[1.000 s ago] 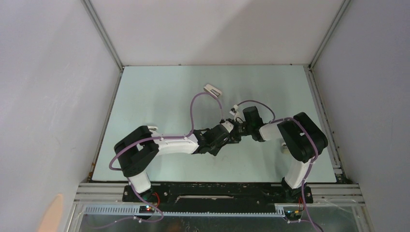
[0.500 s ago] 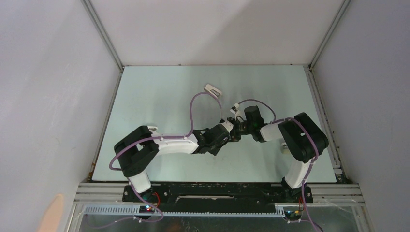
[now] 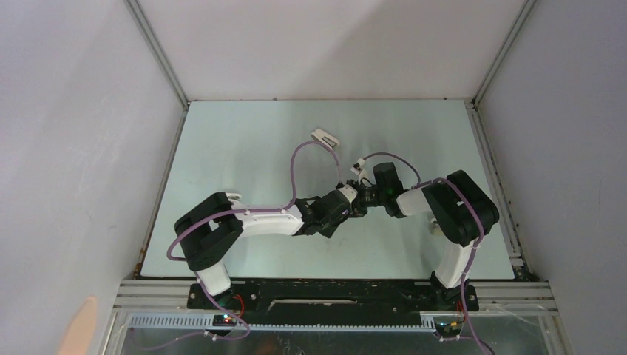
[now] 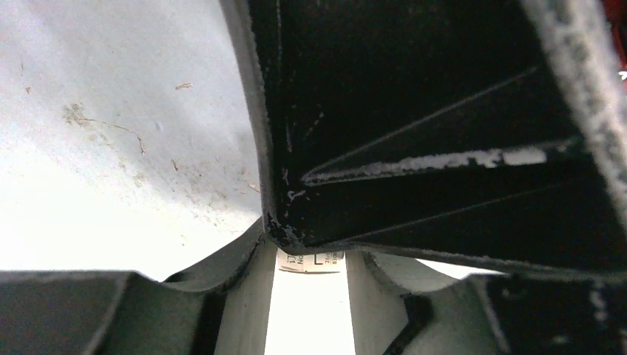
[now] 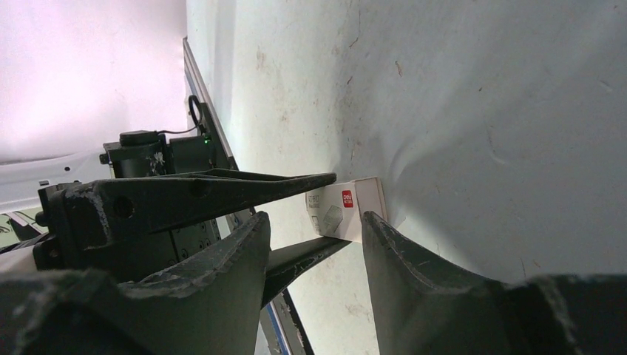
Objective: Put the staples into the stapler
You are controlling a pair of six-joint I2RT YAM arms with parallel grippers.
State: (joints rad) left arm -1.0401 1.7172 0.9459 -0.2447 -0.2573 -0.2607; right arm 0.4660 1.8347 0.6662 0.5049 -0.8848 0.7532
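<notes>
A small white cardboard box [image 5: 347, 207] with a red mark is pinched between the black fingers [image 5: 222, 185] of my left gripper [image 4: 310, 255], which is shut on it just above the table. My right gripper [image 5: 314, 218] is open, facing the left one. Its fingertips stand on either side of the box's free end, one of them at the box's corner. In the top view the two grippers, left [image 3: 355, 205] and right [image 3: 369, 198], meet mid-table. The staples are hidden. A small pale stapler [image 3: 325, 137] lies alone farther back on the table.
The pale green table [image 3: 244, 148] is walled by white panels on three sides with metal rails at the edges. Purple cables [image 3: 299, 159] loop above both arms. The right arm's elbow [image 3: 462, 211] bulks near the right rail.
The right gripper's jaws have narrowed slightly around the box end, and its wrist has edged a little toward the left gripper. The left arm and stapler are unmoved.
</notes>
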